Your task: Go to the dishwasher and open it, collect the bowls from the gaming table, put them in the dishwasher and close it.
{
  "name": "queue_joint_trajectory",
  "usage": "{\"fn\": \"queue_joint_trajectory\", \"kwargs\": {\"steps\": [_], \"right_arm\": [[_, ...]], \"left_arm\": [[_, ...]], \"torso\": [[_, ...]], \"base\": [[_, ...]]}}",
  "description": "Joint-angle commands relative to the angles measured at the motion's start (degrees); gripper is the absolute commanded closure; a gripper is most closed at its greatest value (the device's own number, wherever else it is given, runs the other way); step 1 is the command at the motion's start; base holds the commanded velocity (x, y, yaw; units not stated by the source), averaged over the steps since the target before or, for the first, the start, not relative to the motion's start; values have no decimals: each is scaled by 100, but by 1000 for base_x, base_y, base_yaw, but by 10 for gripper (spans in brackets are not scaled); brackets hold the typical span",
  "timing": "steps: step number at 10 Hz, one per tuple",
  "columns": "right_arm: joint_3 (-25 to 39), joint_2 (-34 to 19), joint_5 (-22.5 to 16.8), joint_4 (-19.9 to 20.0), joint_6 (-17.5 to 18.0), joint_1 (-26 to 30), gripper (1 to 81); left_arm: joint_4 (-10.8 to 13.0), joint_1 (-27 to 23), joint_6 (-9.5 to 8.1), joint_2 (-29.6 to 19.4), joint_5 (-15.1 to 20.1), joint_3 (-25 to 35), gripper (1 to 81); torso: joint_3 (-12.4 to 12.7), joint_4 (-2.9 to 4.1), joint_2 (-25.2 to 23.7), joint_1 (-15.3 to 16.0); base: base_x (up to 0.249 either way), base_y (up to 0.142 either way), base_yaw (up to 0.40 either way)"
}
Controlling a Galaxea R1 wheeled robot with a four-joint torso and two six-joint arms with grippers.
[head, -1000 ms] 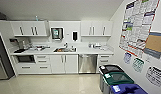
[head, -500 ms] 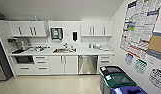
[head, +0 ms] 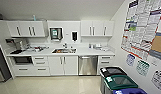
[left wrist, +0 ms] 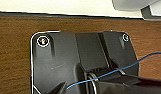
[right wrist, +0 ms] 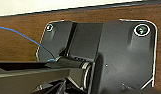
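stainless steel marks your dishwasher (head: 87,65) in the head view, under the bench (head: 83,52) right of the sink (head: 64,50), door shut, so every step remains. in both wrist views brown wood sits behind the robot's plate; you cannot tell either claw's state.

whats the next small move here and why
Probably drive straight on toward the dishwasher. It sits shut under the counter, right of the sink, with open floor between it and the robot, too far off to reach its bar handle. Keep left of the bins by the right wall.
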Motion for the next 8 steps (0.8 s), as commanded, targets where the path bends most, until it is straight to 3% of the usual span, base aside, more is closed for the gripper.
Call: {"fn": "queue_joint_trajectory", "kwargs": {"steps": [1, 8], "right_arm": [[52, -35, -268, -9, -17, 300, 10], [52, -35, -268, -18, -17, 309, 10]], "left_arm": [[35, -342, 30, -73, 276, 43, 10], [35, -342, 30, -65, 276, 43, 10]], "torso": [[0, 0, -2, -2], [0, 0, 0, -2]], "base": [[79, 0, 0], [76, 0, 0]]}}
